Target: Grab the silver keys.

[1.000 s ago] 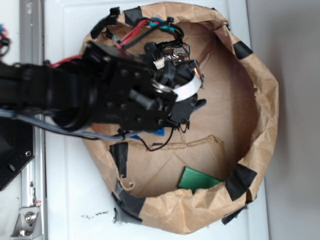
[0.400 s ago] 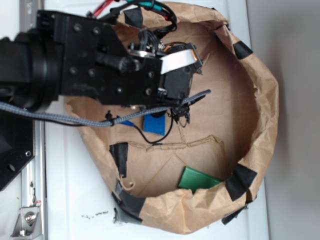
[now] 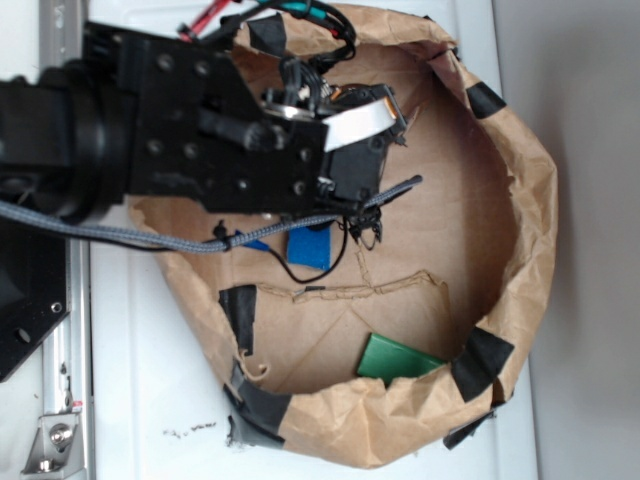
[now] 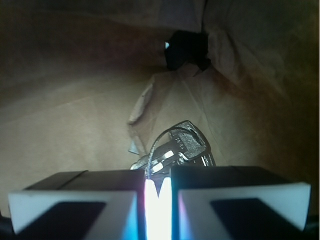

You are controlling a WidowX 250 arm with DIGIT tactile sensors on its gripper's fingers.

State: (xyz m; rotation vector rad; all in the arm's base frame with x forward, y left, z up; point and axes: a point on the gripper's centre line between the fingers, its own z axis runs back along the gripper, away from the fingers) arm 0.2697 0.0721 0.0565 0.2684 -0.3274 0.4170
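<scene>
Keys [image 4: 175, 150] sit right at the end effector [image 4: 158, 192], poking out just past its two pads, which are pressed nearly together with only a bright slit between them, pinching the bunch. From the exterior view, the arm [image 3: 170, 135] reaches over the paper-bag nest [image 3: 520, 220] on the white surface [image 3: 130, 400]. Inside the nest, a blue block [image 3: 310, 247] lies just beneath the arm, and a green block [image 3: 395, 358] rests near the nest's lower rim.
</scene>
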